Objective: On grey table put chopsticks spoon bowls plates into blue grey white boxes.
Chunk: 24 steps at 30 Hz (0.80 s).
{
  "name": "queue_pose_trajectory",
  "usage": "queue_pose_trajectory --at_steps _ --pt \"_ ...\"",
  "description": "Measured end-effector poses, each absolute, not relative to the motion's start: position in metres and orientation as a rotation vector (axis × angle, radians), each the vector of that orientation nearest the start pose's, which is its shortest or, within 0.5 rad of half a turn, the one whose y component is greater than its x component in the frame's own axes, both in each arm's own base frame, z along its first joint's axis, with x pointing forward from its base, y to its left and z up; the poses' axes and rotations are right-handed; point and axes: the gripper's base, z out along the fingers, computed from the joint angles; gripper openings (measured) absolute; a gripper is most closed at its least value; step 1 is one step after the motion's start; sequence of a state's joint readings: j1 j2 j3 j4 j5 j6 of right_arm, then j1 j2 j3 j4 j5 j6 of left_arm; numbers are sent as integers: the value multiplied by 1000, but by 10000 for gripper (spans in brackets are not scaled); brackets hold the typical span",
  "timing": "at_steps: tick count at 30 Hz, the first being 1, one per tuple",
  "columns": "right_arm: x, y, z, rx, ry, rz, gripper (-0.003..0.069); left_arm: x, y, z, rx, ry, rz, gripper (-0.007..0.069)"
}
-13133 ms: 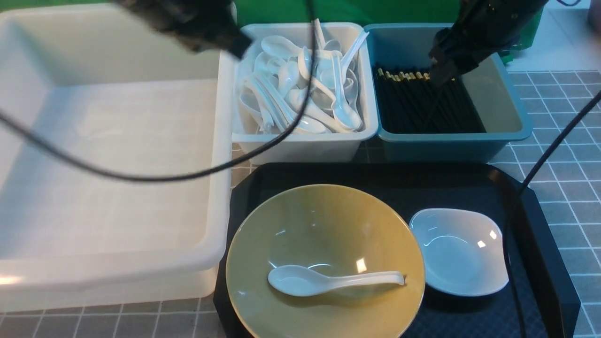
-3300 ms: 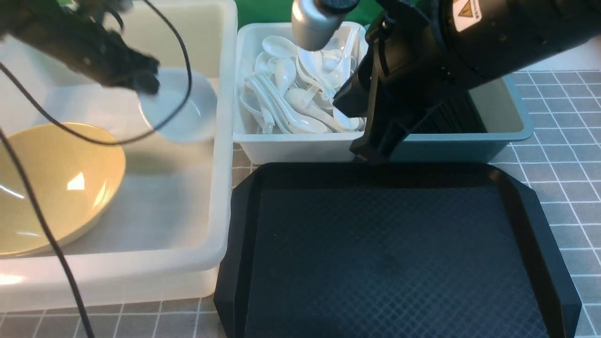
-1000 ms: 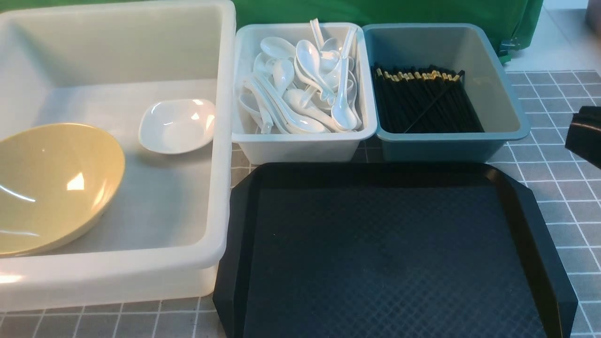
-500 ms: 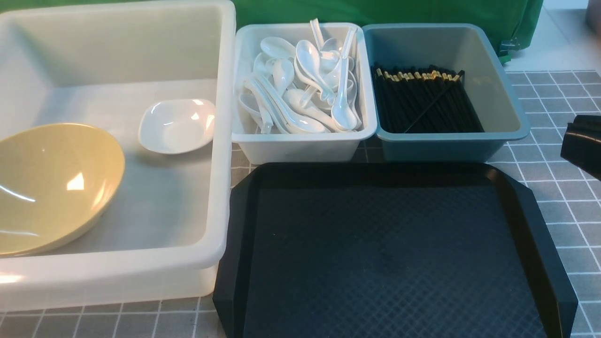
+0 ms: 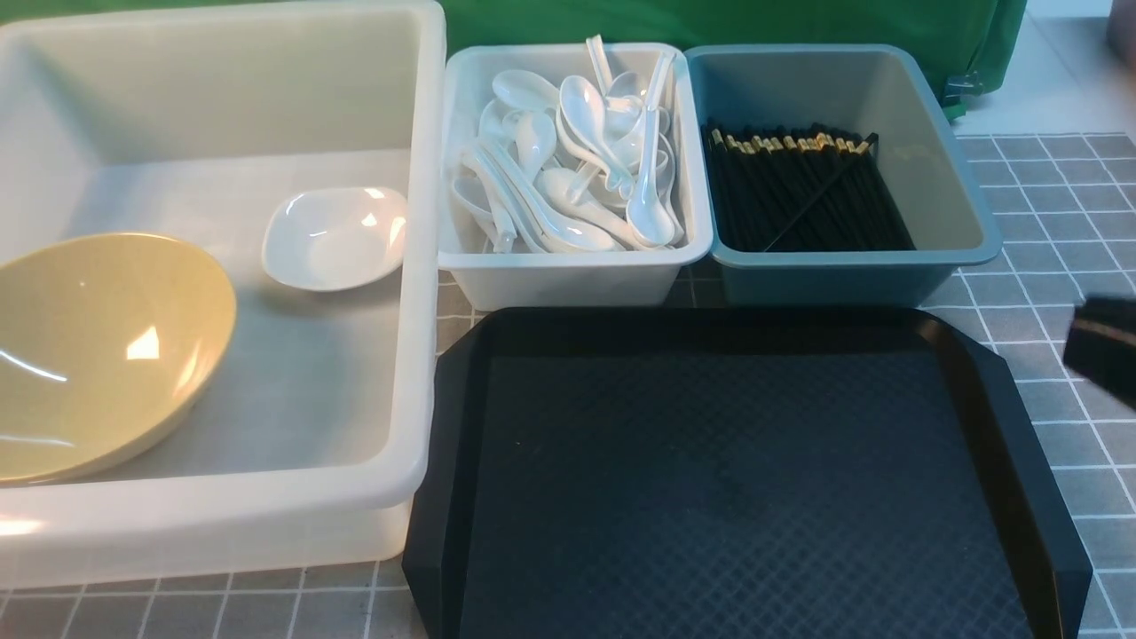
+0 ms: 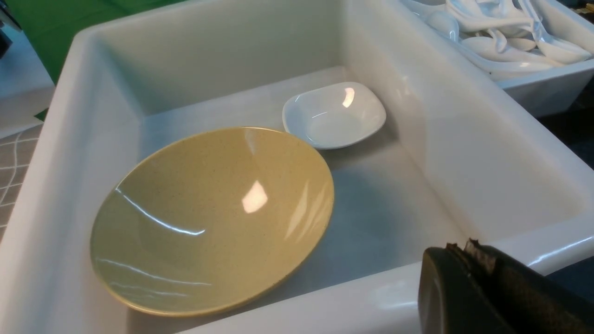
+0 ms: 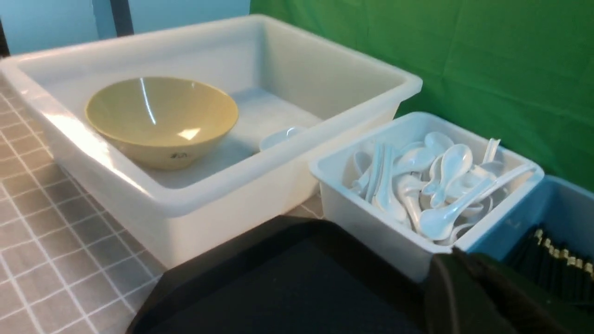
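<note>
Glossy mustard bowl (image 5: pixel 98 346), glossy white dish (image 5: pixel 333 238), milky plastic tub (image 5: pixel 417 266), diamond-textured black tray (image 5: pixel 737 479).

A blurred right gripper (image 5: pixel 1103 349) is cut off at three o'clock in the front view, while the yellow bowl (image 5: pixel 98 355) runs off at nine o'clock.

You see a mustard-yellow bowl (image 5: pixel 98 351) and white dish (image 5: pixel 335 237) in the milky tub (image 5: pixel 426 266), black gold-banded chopsticks (image 5: pixel 803 191) in the teal box (image 5: pixel 963 191), beside a diamond-patterned black tray (image 5: pixel 737 479) on the grey white-gridded tabletop (image 5: pixel 1065 186)
</note>
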State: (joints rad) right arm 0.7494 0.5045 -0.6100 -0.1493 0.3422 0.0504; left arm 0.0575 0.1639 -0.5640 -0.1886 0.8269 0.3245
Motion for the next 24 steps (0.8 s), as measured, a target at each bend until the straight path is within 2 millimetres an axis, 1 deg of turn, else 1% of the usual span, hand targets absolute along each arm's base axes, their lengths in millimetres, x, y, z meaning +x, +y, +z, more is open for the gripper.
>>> queue_pose_trajectory --at_steps 1,2,3,5,6,7,8,11,12,13,14,16,18,21,24 --pt "76 63 342 -640 1578 452 31 25 -11 315 225 1885 41 -10" --pt "72 55 329 -577 1551 452 31 25 -11 315 225 1885 41 -10" --pt "70 53 328 -566 1539 452 31 25 -11 315 225 1885 41 -10" --pt "66 43 309 -500 1526 413 31 25 -11 315 225 1885 41 -10" --pt "62 35 291 -441 1530 370 31 25 -11 315 225 1885 41 -10" --pt "61 33 290 -422 1525 357 31 25 -11 315 225 1885 41 -10" --pt "60 27 273 -373 1546 310 31 25 -11 315 225 1885 41 -10" --pt "57 15 241 -249 1576 187 31 25 -11 315 225 1885 41 -10" --pt "57 14 237 -226 1580 163 31 25 -11 315 225 1885 41 -10" --pt "55 8 217 -154 1595 93 31 25 -11 315 225 1885 41 -10" --pt "55 6 210 -129 1606 68 31 25 -11 315 225 1885 41 -10" --pt "56 3 196 -85 1643 24 31 25 -11 315 225 1885 41 -10" --pt "56 0 188 -17 1680 2 31 25 -11 314 224 1888 40 -10" --pt "55 -3 183 68 1736 1 31 25 -11 314 220 1890 35 -10" --pt "54 -5 179 104 1783 -7 31 25 -11 314 220 1893 35 -10"
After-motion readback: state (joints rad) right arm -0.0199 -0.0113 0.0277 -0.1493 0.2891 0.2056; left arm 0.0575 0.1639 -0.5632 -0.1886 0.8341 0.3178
